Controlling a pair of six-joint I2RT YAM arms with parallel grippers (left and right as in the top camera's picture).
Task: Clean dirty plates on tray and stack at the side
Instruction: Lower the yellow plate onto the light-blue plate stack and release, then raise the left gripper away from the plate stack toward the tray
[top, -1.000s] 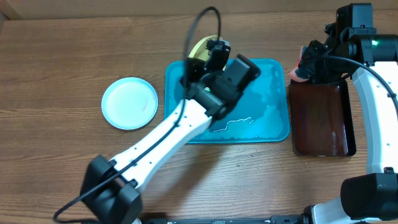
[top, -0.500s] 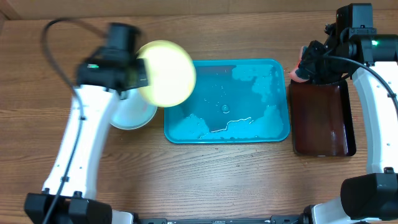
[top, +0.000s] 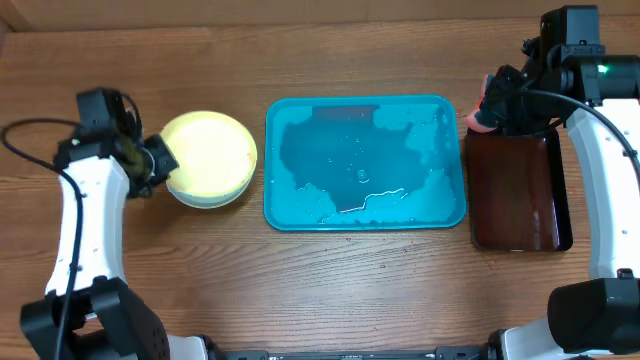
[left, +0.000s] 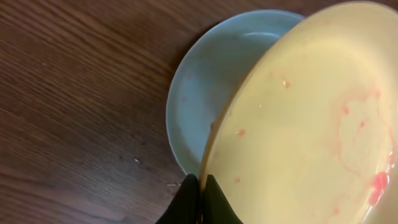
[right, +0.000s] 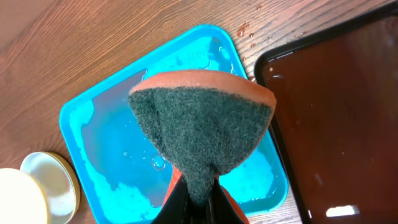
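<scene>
- The left gripper (left: 200, 186) was clamped on the near rim of a pale yellow plate (left: 298, 124), jaws pinched tight on the edge.
- That plate was tilted, its gripped edge raised, over the light blue-white plate (left: 205, 81), which lay flat on the table (top: 350, 290) just left of the teal tray (top: 268, 160). I could not tell whether the two plates touched.
- The yellow plate showed faint pink-red smears (left: 373, 180) on its face, so I judged it not wholly clean.
- The tray held only foamy water and no plate, so I judged the clearing of the tray done.
- I counted two plates at the side. A third was not plainly visible to me.
- At the tray's far right corner the right gripper (right: 196, 186) hung clenched on a sponge (right: 202, 124), green scouring face outward and clear of any plate.
- Beside it lay the dark brown-red tray (top: 515, 190), wet and without plates.
- Left to do, as I judged it: lower the yellow plate flat onto the blue one, release it, and perhaps wipe off the residue.
</scene>
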